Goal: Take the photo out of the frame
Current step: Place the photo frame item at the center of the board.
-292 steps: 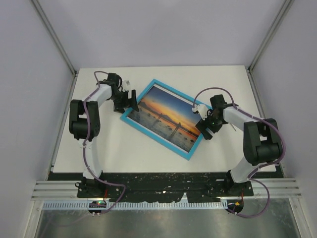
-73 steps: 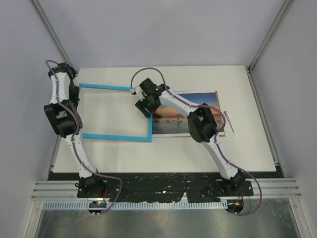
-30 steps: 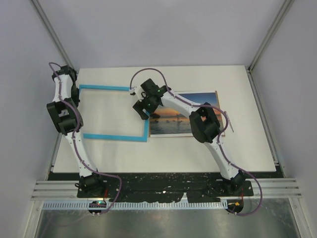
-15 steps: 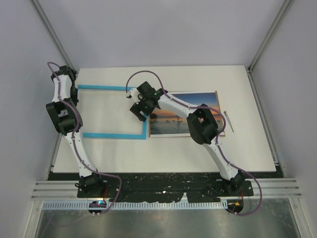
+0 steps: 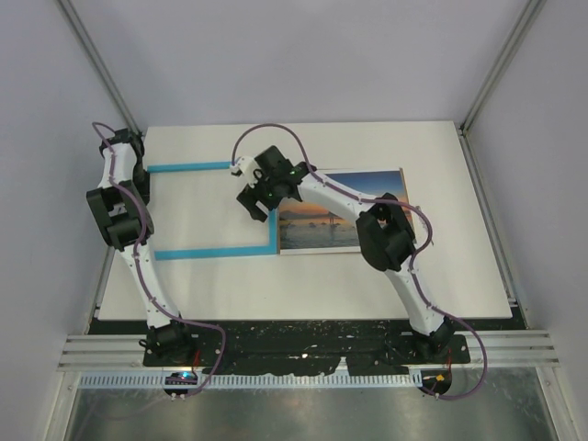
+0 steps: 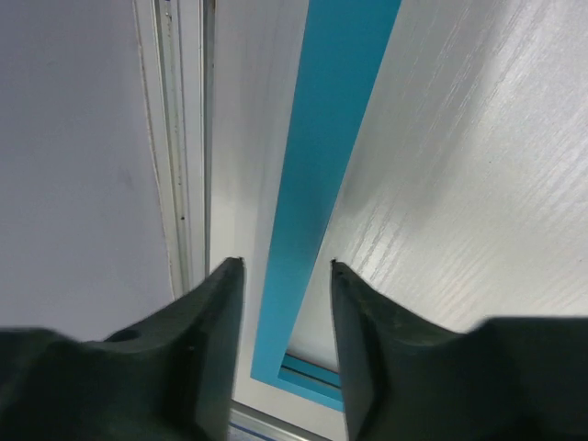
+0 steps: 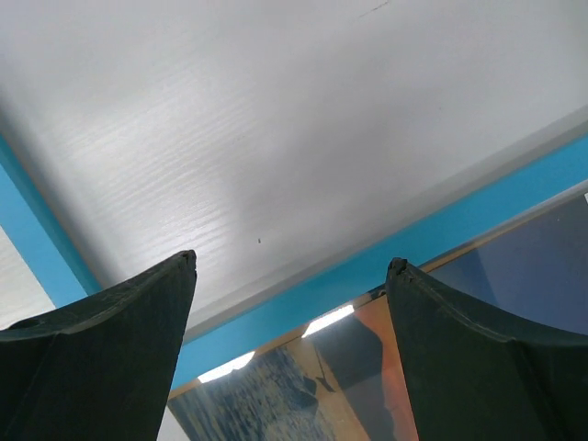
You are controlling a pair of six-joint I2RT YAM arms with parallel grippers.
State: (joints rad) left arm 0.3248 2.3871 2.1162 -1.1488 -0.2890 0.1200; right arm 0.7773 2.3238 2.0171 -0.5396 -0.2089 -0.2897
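Observation:
The light-blue frame (image 5: 216, 251) lies empty on the left half of the white table. The sunset photo (image 5: 340, 213) lies flat to its right, its left edge against the frame's right side. My left gripper (image 5: 140, 175) is open at the far left edge, its jaws astride the frame's left side (image 6: 308, 184) without closing on it (image 6: 287, 264). My right gripper (image 5: 260, 204) is open and empty (image 7: 292, 260), above the frame's right side (image 7: 404, 248) and the photo's near edge (image 7: 367, 386). A thin tan edge runs along the photo there.
The table's left edge rail (image 6: 179, 184) runs right beside the left gripper. Grey enclosure walls stand close on the left, back and right. The right arm (image 5: 390, 234) reaches across the photo's right part.
The frame went from around the photo to lying apart on the left. In the last second it stayed nearly in place and my right gripper moved slightly up and left without it.

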